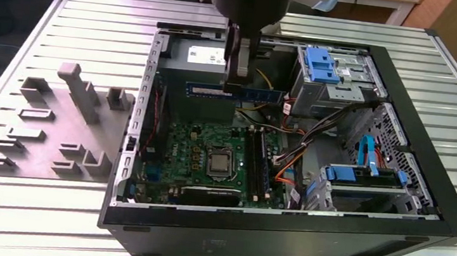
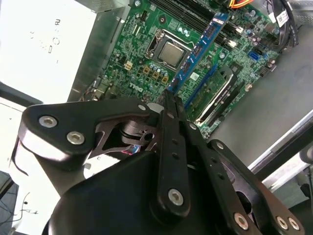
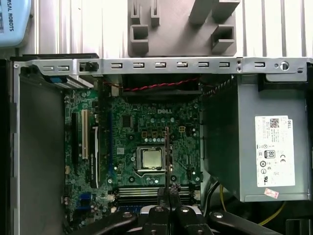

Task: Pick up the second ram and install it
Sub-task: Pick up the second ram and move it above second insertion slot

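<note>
Closest to the wrist cameras, the black metal linkage gripper (image 2: pixel 168 100) has its fingers (image 2: pixel 171 137) clenched on the middle of the second ram (image 2: pixel 198 49), a long, thin blue-green memory stick with dark chips and a small pale label. The stick juts out from the fingers and hangs level, apart from everything below it. Beneath lies the green motherboard (image 3: pixel 146 122). In the first wrist view the stick shows edge-on, passing just beside the square silver processor (image 3: pixel 150 157). The long black plastic memory slots (image 3: pixel 146 190) run crosswise to it.

I judge the pick-up done and the work at the carrying and lining-up stage. Installing calls for the stick to be turned along a free slot, contact edge down, then pressed straight in. Which slot is free I cannot tell.

Farther off stand the grey power-supply box (image 3: pixel 244 147) and the walls of the open black computer case (image 1: pixel 448 221). On the ribbed metal desk (image 1: pixel 75 214), at the exterior view's left, sit the grey moulded holder blocks (image 1: pixel 68 117).
</note>
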